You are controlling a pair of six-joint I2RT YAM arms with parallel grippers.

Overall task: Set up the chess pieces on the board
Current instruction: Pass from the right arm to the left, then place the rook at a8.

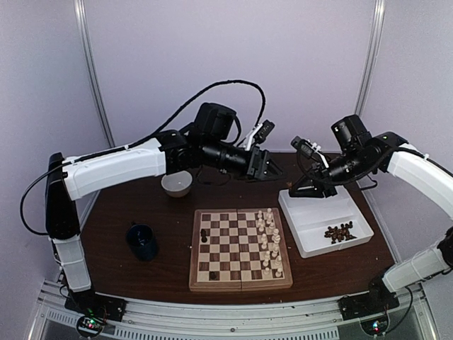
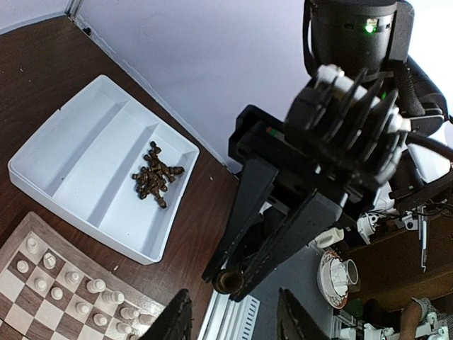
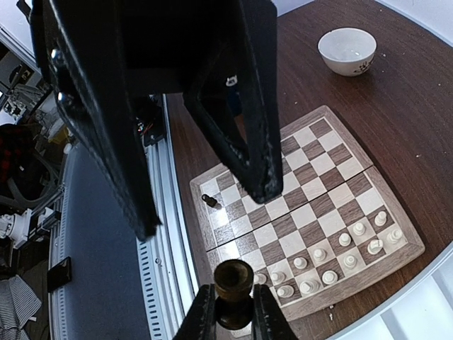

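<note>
1. While a dark piece [image 3: 233, 283] is pinched between the almost closed fingers of the right gripper [image 3: 232, 303], it is held in the air, and the board [image 3: 322, 202] is seen well below and beyond the fingertips.
2. The left gripper [image 2: 233, 322] is held opposite the right one, with its fingers parted and nothing between them. A handover of the piece may be intended, though this is only judged.
3. The cream pieces [image 1: 270, 241] are judged to be done: two rows are stood along the board edge nearest the right gripper.
4. Only a few dark chessmen are stood on the board, at the edge farthest from the right gripper and below the left arm.
5. A heap of dark pieces [image 1: 338, 232] is left in the white tray [image 1: 311, 216], which lies just under the right gripper.
6. Nearly the whole dark side is therefore judged to be not yet set, so the task is taken to be about half complete.
</note>
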